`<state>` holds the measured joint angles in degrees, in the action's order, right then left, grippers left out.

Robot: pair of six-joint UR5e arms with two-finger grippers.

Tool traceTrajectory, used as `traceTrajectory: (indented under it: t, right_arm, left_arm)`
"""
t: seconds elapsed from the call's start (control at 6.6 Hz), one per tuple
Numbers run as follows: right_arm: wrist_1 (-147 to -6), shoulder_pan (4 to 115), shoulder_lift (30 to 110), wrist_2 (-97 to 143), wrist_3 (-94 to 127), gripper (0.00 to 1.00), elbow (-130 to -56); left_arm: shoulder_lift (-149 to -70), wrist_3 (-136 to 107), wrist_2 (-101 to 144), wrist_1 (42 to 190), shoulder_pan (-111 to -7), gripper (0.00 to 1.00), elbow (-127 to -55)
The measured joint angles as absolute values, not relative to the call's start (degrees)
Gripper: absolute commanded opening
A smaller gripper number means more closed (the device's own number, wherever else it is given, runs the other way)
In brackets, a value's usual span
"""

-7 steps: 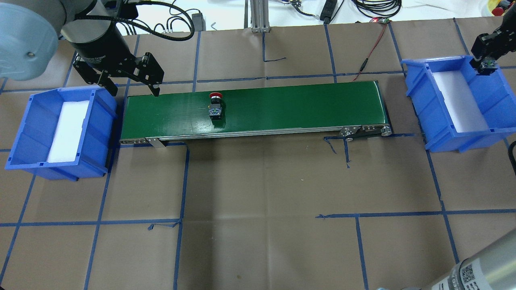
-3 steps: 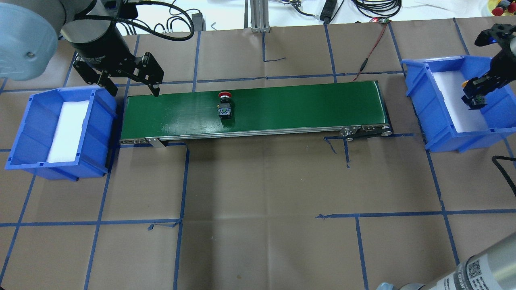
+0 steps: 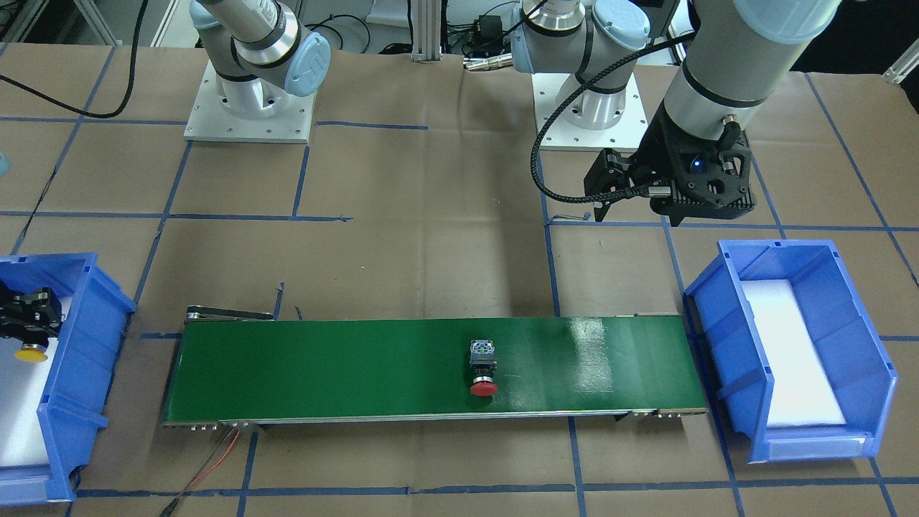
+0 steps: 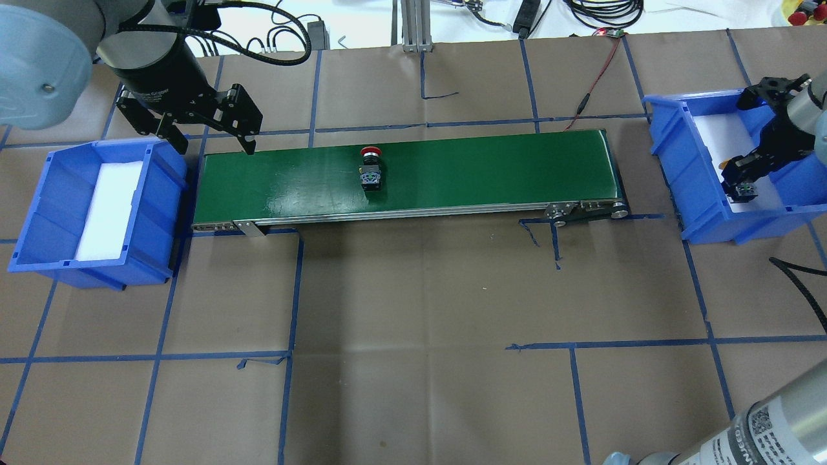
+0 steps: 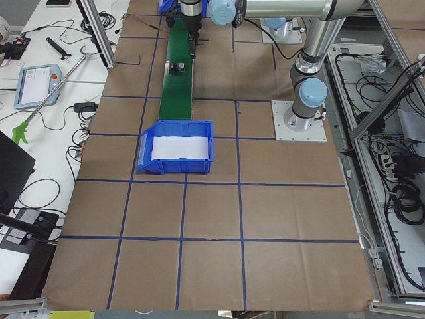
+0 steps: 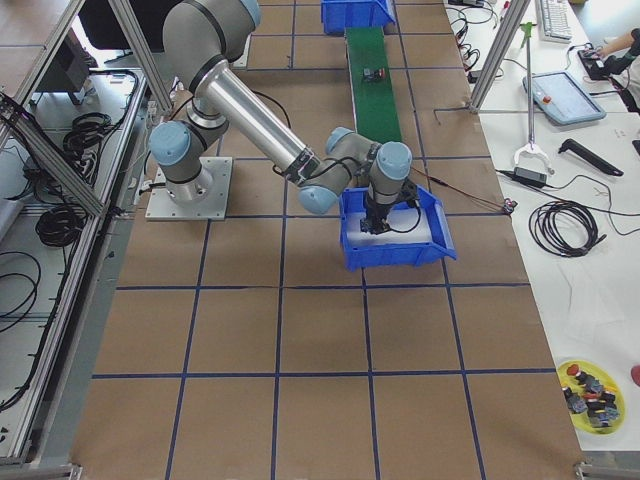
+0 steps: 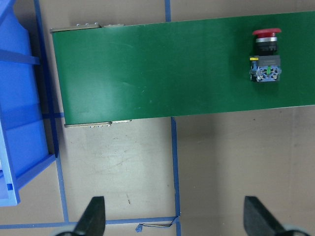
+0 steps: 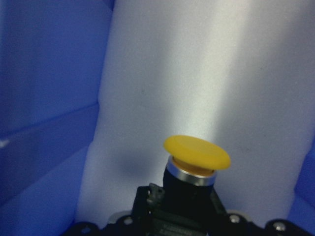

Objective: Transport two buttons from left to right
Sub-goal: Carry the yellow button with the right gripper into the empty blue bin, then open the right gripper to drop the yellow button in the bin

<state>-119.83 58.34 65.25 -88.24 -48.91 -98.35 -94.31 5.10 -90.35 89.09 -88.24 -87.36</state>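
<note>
Seen from above, a long green belt (image 4: 484,168) lies across the middle of the brown table (image 4: 420,290). It runs from 9 o'clock to 3 o'clock.

The red button (image 4: 370,171) lies on its side on the belt, a bit toward the 9 o'clock end from the middle. Its red cap points to 12 o'clock and its grey block points to 6 o'clock. Nothing touches it.

A blue box (image 4: 39,213) sits on the table just past the 9 o'clock end of the belt. It has a white pad inside. A second blue box (image 4: 665,148) sits near the 3 o'clock end.

The left pincer (image 4: 216,147) hangs in the air over the 9 o'clock end of the belt, by its 6 o'clock edge. Its two fingers are spread wide apart and hold nothing.

The right pincer (image 4: 743,179) reaches down into the box at 3 o'clock. It is closed tight on the black body of the yellow button (image 8: 197,152). The yellow cap sticks out past the fingers. The button is low over the white foam (image 8: 246,73) in this box. It seems to be just above the foam, but the pictures do not make it clear if it touches.
</note>
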Motion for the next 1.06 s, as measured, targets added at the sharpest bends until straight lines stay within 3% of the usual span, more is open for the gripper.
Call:
traceTrajectory:
  t: [0.15,0.3,0.45,0.61,1.06]
  right_arm:
    - [-120.13,58.27,64.89,-88.6,-48.92,0.19,-98.95]
    - [-120.26,58.23,64.72,-88.88,-48.82,0.55,-99.31]
    - [-120.3,58.2,64.68,-88.94,-48.68,0.77,-99.43]
    - [-120.3,58.19,64.68,-88.72,-48.46,0.87,-99.39]
    - [-119.95,58.18,65.25,-88.16,-47.92,0.91,-97.86]
  left_arm:
    - [-94.31,5.12,-90.35,89.1,-88.24,1.0,-87.36]
    - [-94.31,5.16,-90.35,89.11,-88.24,1.0,-87.36]
    - [-94.31,5.18,-90.35,89.12,-88.24,1.0,-87.36]
    - [-94.31,5.18,-90.35,89.12,-88.24,1.0,-87.36]
    - [-94.15,5.33,-90.35,89.12,-88.27,1.0,-87.36]
